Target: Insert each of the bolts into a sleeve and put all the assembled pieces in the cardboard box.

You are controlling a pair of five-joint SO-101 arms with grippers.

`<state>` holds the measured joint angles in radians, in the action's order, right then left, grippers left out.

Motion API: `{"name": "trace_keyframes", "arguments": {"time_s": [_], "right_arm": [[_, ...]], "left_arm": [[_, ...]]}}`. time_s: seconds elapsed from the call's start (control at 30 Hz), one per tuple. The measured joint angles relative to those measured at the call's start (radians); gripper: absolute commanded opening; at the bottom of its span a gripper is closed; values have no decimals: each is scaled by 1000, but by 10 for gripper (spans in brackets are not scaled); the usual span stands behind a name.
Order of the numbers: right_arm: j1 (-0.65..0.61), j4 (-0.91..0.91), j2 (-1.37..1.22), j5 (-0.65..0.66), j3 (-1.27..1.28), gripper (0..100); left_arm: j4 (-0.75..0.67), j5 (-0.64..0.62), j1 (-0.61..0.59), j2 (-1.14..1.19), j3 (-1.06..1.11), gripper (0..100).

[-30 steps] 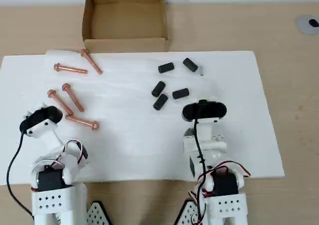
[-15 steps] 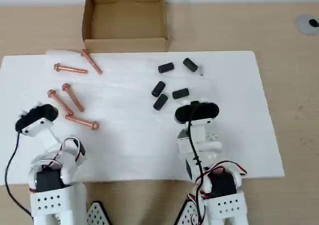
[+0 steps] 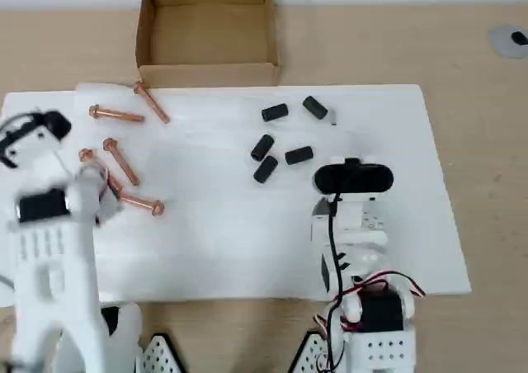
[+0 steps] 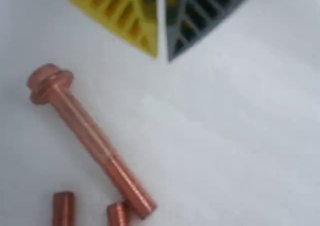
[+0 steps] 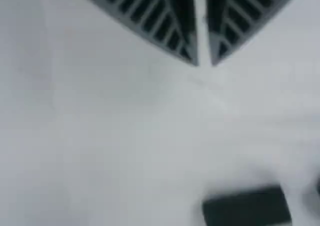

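My left jaws are closed on nothing, their yellow and black tips nearly touching just above the white sheet (image 3: pixel 247 249). One copper bolt (image 4: pixel 90 141) lies flat close beside them, with the ends of two more next to it. My right jaws are also pressed together, holding nothing, over plain sheet with a black sleeve (image 5: pixel 247 206) lying near.

Five bolts (image 3: pixel 121 162) lie scattered on the sheet's left part: two by its far edge and three nearer, one partly under my left arm (image 3: pixel 49 224), which stands over the sheet's left edge. Five sleeves (image 3: pixel 262 148) lie loose right of the sheet's middle, just ahead of my right arm (image 3: pixel 351 224). A wide band of plain sheet separates bolts from sleeves. The cardboard box (image 3: pixel 206 74) sits open on the counter (image 3: pixel 478 142), its front wall right at the sheet's far edge.
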<state>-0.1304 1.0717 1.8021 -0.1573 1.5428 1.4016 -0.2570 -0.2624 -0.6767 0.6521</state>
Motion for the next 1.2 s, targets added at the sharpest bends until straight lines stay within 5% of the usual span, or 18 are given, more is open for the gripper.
{"name": "trace_keyframes", "arguments": {"time_s": [0.13,0.27,0.4,0.7,1.03,1.2], "right_arm": [[8,0,-94,0,-121,9],[9,0,-361,-21,-333,9],[11,46,-726,-98,-609,9],[9,236,-1448,-149,-1106,9],[-100,252,-1643,325,-1240,9],[-123,215,-1643,393,-1241,9]], "left_arm": [[109,-172,0,308,-265,9],[224,-203,0,577,-483,10],[261,-117,0,758,-588,11],[270,112,-72,786,-664,10],[71,249,-158,786,-674,6],[-32,249,-158,786,-606,10]]}}
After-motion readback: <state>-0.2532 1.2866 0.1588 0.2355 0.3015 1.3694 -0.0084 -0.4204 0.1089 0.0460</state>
